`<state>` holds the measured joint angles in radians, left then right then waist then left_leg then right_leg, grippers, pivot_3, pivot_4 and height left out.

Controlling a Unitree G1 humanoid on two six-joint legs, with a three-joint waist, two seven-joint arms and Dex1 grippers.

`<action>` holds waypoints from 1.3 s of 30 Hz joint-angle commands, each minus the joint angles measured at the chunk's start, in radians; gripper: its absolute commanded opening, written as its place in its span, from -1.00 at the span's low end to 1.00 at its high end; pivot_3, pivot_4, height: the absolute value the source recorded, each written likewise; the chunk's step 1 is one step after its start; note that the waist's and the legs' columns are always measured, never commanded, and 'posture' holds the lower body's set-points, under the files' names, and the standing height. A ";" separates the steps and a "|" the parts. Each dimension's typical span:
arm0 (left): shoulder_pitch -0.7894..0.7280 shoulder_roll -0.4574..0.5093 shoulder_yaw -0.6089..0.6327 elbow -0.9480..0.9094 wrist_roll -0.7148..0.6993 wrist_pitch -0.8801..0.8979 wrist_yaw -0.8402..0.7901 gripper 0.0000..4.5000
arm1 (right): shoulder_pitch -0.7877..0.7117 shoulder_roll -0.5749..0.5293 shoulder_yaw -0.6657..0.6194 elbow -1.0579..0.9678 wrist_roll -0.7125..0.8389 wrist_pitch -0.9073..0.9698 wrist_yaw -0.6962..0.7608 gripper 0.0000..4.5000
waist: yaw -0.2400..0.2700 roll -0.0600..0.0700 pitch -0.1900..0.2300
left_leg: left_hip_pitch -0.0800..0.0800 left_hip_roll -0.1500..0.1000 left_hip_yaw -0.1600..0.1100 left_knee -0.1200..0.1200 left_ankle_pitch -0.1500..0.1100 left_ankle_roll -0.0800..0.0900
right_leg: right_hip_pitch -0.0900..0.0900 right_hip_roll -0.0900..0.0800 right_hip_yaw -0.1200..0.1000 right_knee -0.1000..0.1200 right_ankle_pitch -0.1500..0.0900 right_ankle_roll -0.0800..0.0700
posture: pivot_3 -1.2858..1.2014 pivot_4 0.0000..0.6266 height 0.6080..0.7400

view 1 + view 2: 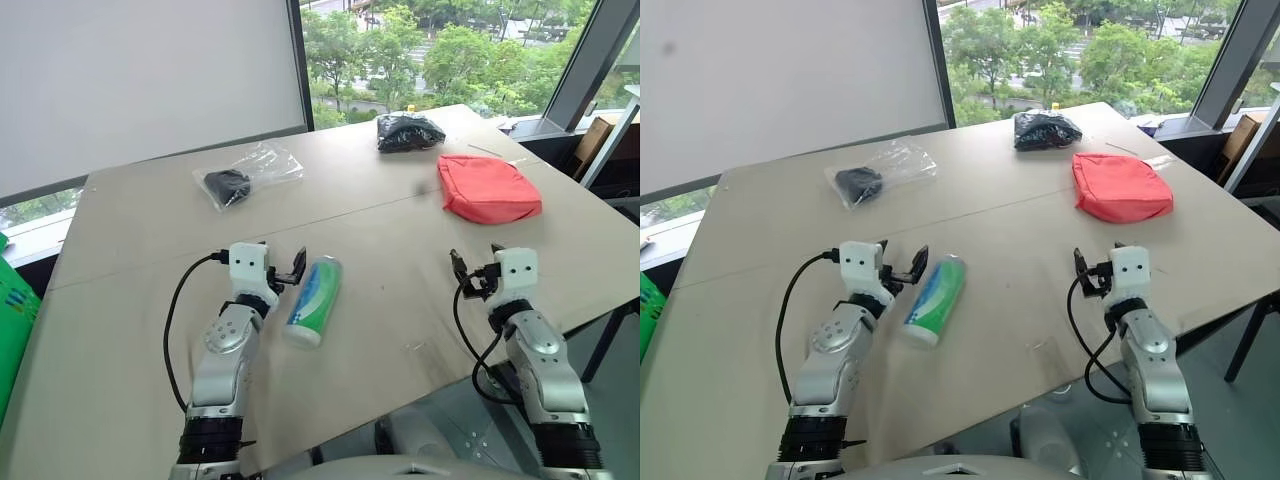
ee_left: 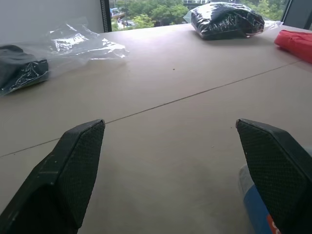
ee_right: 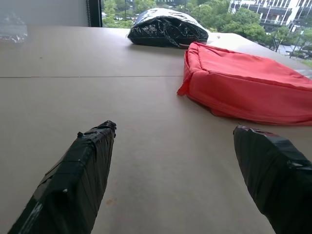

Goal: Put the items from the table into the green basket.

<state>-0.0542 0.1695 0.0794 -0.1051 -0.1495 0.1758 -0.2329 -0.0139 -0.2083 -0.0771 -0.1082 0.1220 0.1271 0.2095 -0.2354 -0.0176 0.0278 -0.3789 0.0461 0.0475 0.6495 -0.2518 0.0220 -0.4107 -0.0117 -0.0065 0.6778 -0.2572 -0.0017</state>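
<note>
On the worktop (image 1: 150,300), the tube (image 1: 314,301) lies near, just right of the left claw (image 1: 283,268). The right claw (image 1: 476,268) hangs over the near right part. Far left of centre lies the clear bag (image 1: 247,174); far right sits the crinkly bundle (image 1: 408,132), with the pouch (image 1: 487,188) nearer than it.

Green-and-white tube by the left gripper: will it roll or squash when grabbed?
The green-and-white tube lies on its side on the flat table, and it looks round, so a sideways nudge would probably roll it. Its shiny label may be slippery. It seems to keep its shape, so likely fairly stiff; the open left gripper sits just beside it.
</note>
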 commanded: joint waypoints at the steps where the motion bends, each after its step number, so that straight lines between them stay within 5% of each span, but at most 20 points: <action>1: -0.010 0.011 0.014 -0.032 -0.002 -0.005 0.006 0.97 | -0.032 0.005 -0.002 -0.008 -0.004 -0.027 -0.005 0.84 | 0.000 0.000 0.000 | 0.000 0.000 0.000 0.000 0.000 0.000 | 0.000 0.000 0.000 0.000 0.000 0.000 | -0.18 -1.00 1.00; 39: 0.122 -0.002 0.022 -0.159 0.006 0.021 0.090 0.97 | -0.102 0.010 0.045 0.077 -0.012 -0.047 0.063 0.84 | 0.050 0.000 0.000 | 0.000 0.001 0.000 -0.001 0.000 0.000 | 0.000 -0.001 0.000 0.000 0.000 0.000 | -0.07 -1.00 1.00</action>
<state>0.0639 0.1674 0.0807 -0.1988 -0.1485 0.2048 -0.1566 -0.0869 -0.1997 -0.0356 -0.0155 0.1052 0.1058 0.2661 -0.1856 -0.0176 0.0279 -0.3788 0.0467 0.0477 0.6489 -0.2518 0.0220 -0.4108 -0.0121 -0.0065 0.6775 -0.2571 -0.0018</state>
